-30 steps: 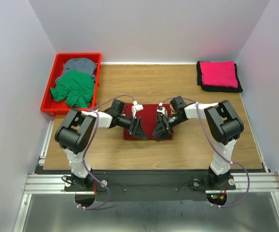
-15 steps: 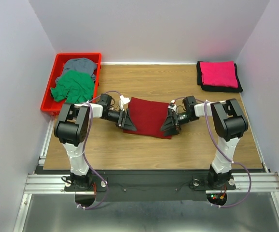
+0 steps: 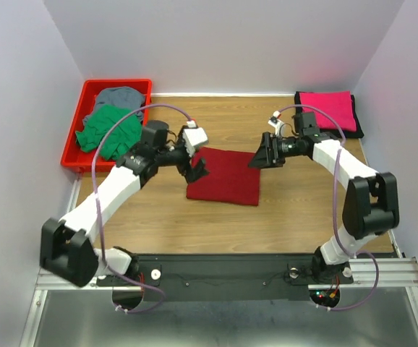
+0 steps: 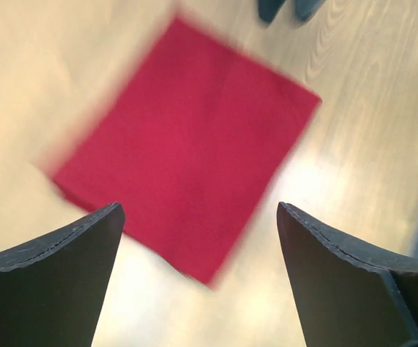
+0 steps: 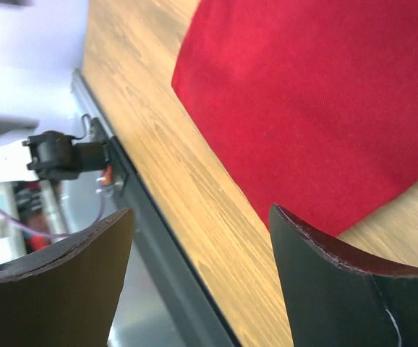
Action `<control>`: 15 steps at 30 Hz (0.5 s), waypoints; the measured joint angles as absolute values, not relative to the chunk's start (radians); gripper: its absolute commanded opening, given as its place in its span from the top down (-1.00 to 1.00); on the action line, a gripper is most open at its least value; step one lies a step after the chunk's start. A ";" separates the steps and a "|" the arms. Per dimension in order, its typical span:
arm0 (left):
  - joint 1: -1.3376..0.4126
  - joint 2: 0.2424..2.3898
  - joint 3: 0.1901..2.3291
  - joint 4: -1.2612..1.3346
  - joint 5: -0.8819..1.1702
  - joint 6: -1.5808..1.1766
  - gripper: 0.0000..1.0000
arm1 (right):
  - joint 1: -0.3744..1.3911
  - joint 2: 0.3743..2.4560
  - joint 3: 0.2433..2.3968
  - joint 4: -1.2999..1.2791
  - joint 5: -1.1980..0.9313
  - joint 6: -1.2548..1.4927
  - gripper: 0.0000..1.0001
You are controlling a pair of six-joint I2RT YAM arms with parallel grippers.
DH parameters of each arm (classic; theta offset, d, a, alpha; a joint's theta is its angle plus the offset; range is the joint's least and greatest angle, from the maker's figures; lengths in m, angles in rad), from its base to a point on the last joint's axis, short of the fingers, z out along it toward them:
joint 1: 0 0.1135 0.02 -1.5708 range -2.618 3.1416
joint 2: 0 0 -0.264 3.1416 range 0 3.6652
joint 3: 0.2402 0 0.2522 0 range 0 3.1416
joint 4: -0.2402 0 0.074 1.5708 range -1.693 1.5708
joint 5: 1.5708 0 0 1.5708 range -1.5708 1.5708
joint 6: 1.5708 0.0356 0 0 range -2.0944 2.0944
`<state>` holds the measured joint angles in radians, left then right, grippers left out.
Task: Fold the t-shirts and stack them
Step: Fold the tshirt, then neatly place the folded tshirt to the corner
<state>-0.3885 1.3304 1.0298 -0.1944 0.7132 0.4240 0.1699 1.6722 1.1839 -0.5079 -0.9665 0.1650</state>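
A dark red t-shirt (image 3: pixel 225 176) lies folded into a flat square in the middle of the table. It also shows in the left wrist view (image 4: pixel 187 141) and the right wrist view (image 5: pixel 317 108). My left gripper (image 3: pixel 197 168) is open and empty, raised above the shirt's left edge. My right gripper (image 3: pixel 261 156) is open and empty, raised above the shirt's top right corner. A folded pink t-shirt (image 3: pixel 327 110) lies on a black one (image 3: pixel 332 132) at the back right. Crumpled green (image 3: pixel 111 132) and grey (image 3: pixel 120 95) t-shirts lie in the red bin (image 3: pixel 73 136).
The red bin stands at the back left corner of the table. The table's near edge and metal rail (image 5: pixel 158 267) show in the right wrist view. White walls close in the left, back and right sides.
Both grippers have let go of the red shirt's sides, lifted and pulled back and apart. The shirt now lies flat as a folded square.
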 measured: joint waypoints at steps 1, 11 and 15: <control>-0.434 1.291 1.030 -0.172 0.672 0.471 -0.97 | 0.169 1.639 1.183 -0.510 -0.951 0.157 -0.62; -0.756 1.480 1.264 -0.227 0.382 0.725 -0.97 | 0.115 1.586 1.007 -0.550 -0.816 0.140 -0.67; -0.831 1.528 1.129 -0.215 0.318 0.781 -0.62 | 0.002 1.589 0.971 -0.567 -0.754 0.165 -0.66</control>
<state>-0.8310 1.5276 1.1290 -0.2146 0.3180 0.7807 0.0025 1.5887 0.9710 -0.5667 -0.7536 0.1650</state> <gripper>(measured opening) 0.950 0.830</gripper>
